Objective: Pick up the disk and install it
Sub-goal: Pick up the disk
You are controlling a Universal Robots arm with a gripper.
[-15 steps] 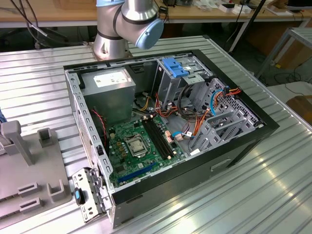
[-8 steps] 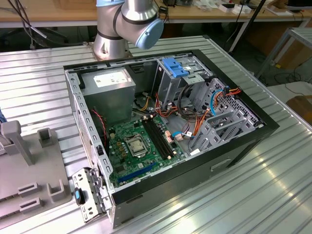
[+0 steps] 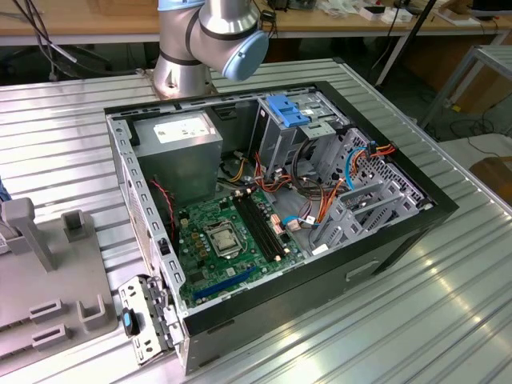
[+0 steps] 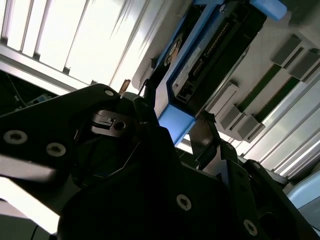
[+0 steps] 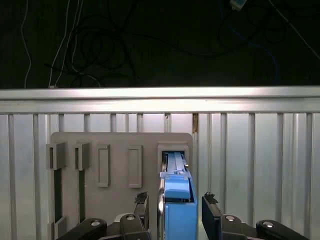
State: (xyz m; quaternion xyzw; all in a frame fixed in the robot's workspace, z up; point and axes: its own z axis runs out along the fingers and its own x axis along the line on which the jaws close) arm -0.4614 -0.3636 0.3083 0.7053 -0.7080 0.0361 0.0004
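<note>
Silver-grey arm (image 3: 188,36), rounded joints, light-blue end cap (image 3: 244,50) at 4 o'clock. Black gripper (image 5: 175,198), two blocky fingers (image 5: 210,211); carries silver screw heads (image 5: 230,218) across housing.

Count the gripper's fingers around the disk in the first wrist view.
2. One finger stands on one side of the disk, the other finger on the opposite side, each apart from it. None seems hidden.

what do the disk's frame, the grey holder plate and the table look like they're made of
The disk: its frame looks like matte bright blue moulded plastic, evenly coloured with rounded corners. The holder plate looks like matte grey plastic, possibly printed; flat colour, no glare. The table looks like bare aluminium: silvery ribbed slats throwing bright reflections.
</note>
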